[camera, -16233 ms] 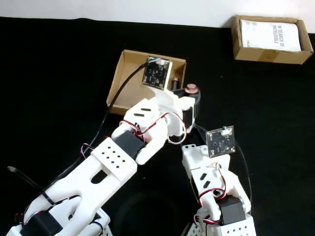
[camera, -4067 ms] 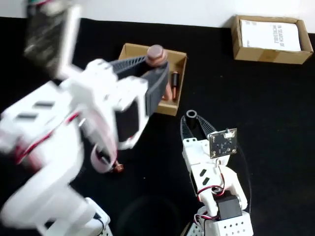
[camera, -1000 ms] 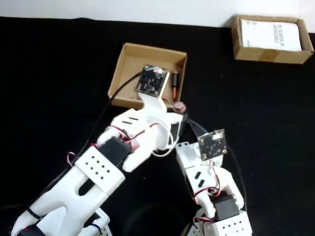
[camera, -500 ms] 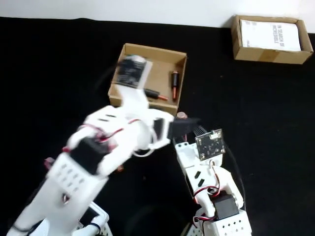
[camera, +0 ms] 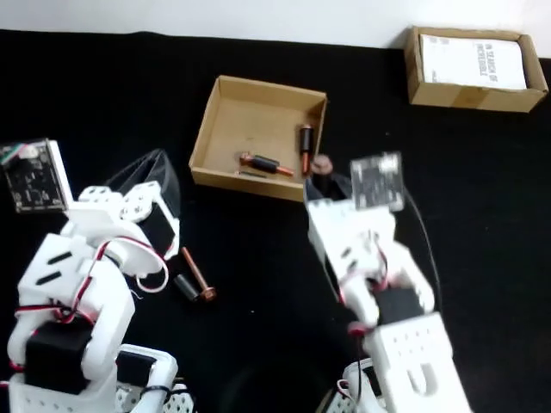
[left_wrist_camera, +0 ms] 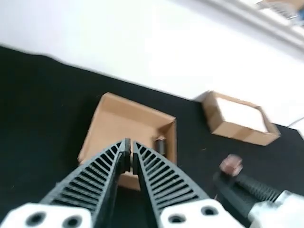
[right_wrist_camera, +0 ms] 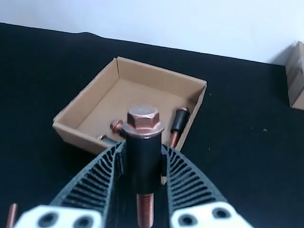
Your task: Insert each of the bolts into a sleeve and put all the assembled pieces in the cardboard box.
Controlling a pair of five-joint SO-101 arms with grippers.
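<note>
Right claw: pinches an upright black cylindrical sleeve with a copper hex-head bolt through it, just outside the box's right wall.
Open brown cardboard box: middle of the black table, toward its far edge; two assembled pieces lie inside it.
Left claw: pressed together, holding nothing, near the table's left edge.
Loose parts: a bare copper bolt and a short black sleeve lie together toward the near edge, not yet joined.
Risk: I judge that a release too early lets the piece hit the box rim and roll away. If the claw tilts, the bolt may slide out of the sleeve.
</note>
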